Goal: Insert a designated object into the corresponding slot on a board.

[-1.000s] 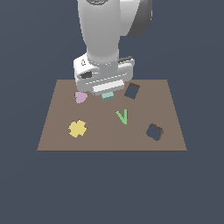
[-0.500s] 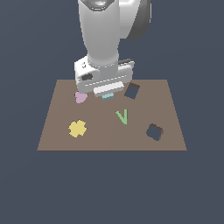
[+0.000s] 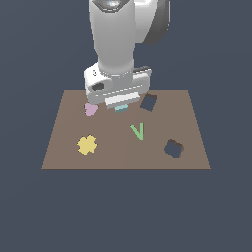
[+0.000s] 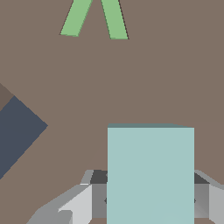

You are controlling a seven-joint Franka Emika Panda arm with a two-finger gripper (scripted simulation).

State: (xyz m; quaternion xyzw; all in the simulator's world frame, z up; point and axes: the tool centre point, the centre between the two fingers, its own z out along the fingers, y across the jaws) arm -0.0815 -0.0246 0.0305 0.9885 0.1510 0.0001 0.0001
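Observation:
The pale teal block [image 3: 121, 109] sits just under my gripper [image 3: 120, 105], over the back middle of the brown board [image 3: 69, 157]. In the wrist view the block [image 4: 150, 166] fills the space between the grey fingers [image 4: 87, 199], which lie flush against both of its sides, so my gripper [image 4: 150, 201] is shut on it. The dark tilted rectangular slot [image 3: 148, 102] lies a short way off toward the exterior view's right. In the wrist view the slot [image 4: 17, 131] shows at the frame's edge, apart from the block.
A green V-shaped piece [image 3: 138, 131] lies near the board's middle, also in the wrist view [image 4: 94, 17]. A pink heart-like piece [image 3: 90, 109] is beside the hand, a yellow flower piece [image 3: 87, 144] at the front left, a dark lobed cutout [image 3: 173, 148] at the front right.
Almost nothing differs: the hand and the teal block stay over the same spot on the board, with at most a slight shift.

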